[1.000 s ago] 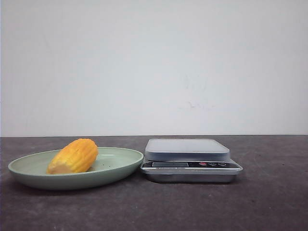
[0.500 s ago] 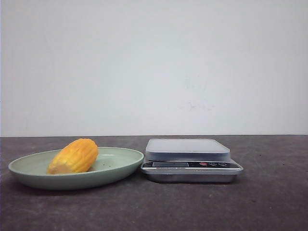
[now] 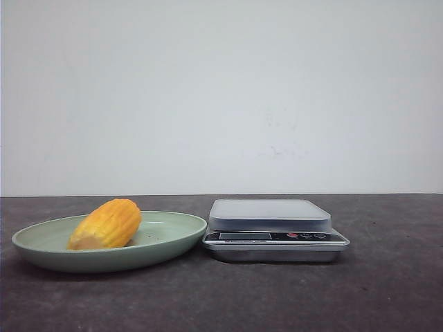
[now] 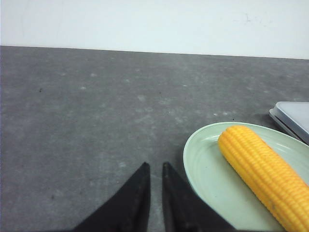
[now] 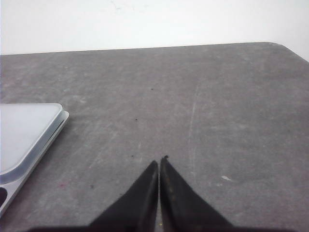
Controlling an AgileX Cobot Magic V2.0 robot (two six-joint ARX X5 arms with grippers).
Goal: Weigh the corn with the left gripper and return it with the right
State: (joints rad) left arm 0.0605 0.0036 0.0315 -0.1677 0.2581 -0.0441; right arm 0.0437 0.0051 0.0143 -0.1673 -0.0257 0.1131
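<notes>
Up front we see the corn (image 3: 106,224) lying in the green plate (image 3: 166,242), just beside the scale (image 3: 273,229); its panel markings are too small to read. Only our wrist views show the left gripper (image 4: 155,166), nearly closed and empty by the plate, and the right gripper (image 5: 160,162), closed, empty

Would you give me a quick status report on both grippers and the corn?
Left gripper nearly shut, empty, beside the plate. Right gripper shut, empty, over bare table. Corn on the plate, scale empty. Nothing in the way.
</notes>
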